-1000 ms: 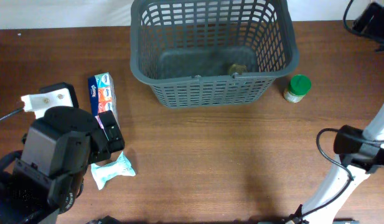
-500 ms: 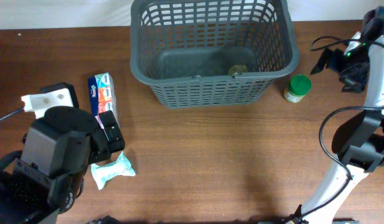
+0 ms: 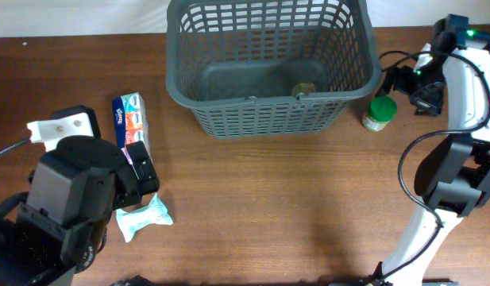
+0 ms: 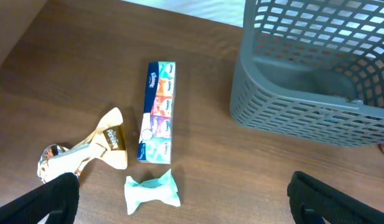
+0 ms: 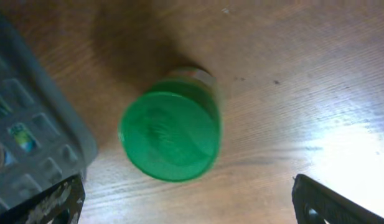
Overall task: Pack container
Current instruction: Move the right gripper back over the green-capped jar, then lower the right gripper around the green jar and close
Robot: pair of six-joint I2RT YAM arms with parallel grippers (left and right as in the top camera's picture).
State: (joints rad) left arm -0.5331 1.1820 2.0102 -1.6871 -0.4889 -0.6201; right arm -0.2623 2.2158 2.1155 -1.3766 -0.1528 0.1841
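Observation:
The dark grey container [image 3: 352, 56] stands at the back middle of the table, with a small round tin [image 3: 302, 89] on its bottom. It also shows in the left wrist view [image 4: 285, 118] and at the edge of the right wrist view [image 5: 30, 118]. A green-lidded jar [image 3: 380, 111] stands upright just right of it, seen from above in the right wrist view [image 5: 170, 137]. My right gripper [image 5: 188, 208] is open, hovering over the jar; its arm [image 3: 423, 79] is right of the container. My left gripper [image 4: 182, 202] is open and empty above the left table.
A tissue multipack [image 3: 131, 119] [image 4: 157, 112] lies left of the container. A teal wrapped packet [image 3: 144, 218] [image 4: 152, 191] lies in front of it. A gold-and-white packet [image 4: 92, 149] lies to the left.
My right arm has swung in from the far right edge towards the green-lidded jar beside the container. The left arm and the objects have not moved.

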